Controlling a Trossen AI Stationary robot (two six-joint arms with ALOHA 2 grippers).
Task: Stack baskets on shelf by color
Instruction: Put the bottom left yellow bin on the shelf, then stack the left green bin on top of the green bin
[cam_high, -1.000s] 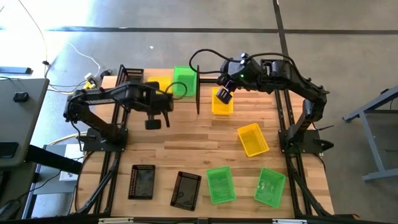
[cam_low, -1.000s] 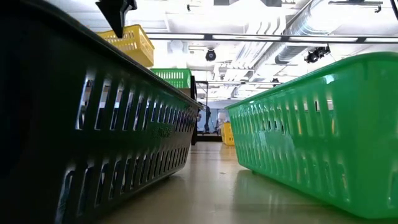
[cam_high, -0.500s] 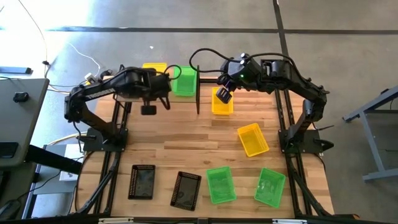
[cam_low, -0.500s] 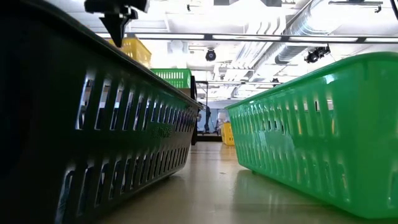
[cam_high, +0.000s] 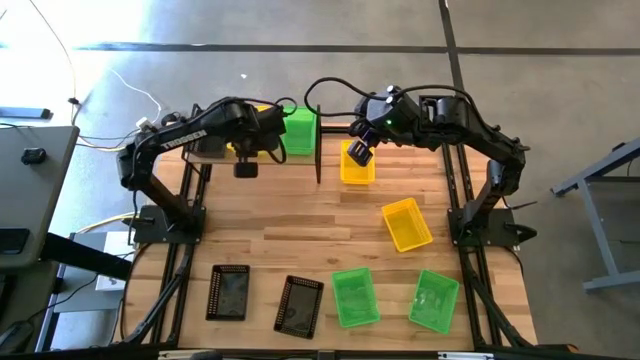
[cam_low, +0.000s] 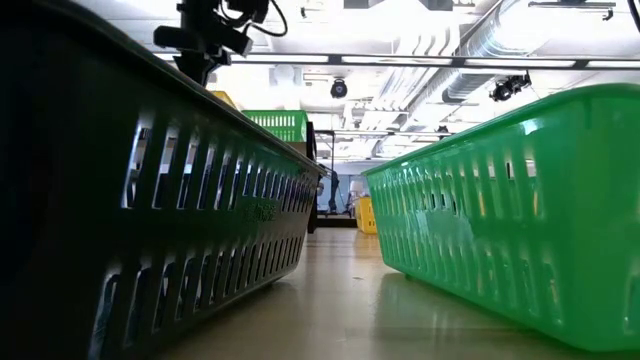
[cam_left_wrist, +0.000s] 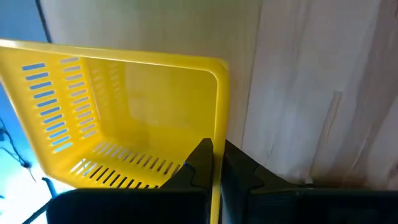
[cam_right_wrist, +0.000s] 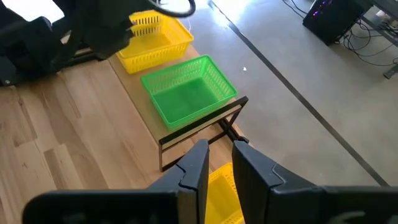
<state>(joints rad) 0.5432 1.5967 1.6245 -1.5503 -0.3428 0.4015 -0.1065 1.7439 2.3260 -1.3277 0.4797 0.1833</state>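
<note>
My left gripper is at the table's far left, shut on a yellow basket over the shelf. That basket stands beside a green basket that rests by its bottom on the shelf board. My right gripper is open. It hovers over the far end of a second yellow basket, which lies on the table right of the shelf's black frame. I cannot tell whether its fingers touch that basket. My left gripper pinches the yellow basket's short end wall at its rim, one finger inside the basket and one outside. The fingers come from above, pointing down. The basket stays upright and level; I cannot tell whether its bottom is on the shelf board.
On the table's near half lie a yellow basket, two green baskets and two black baskets. In the low view a black basket and a green one fill the foreground. Bare planks lie mid-table.
My left gripper has carried the yellow basket toward the table's far edge and brought it down over the shelf, next to the green basket. In the low view the basket has sunk almost out of sight behind the black basket. The right arm has kept still.
</note>
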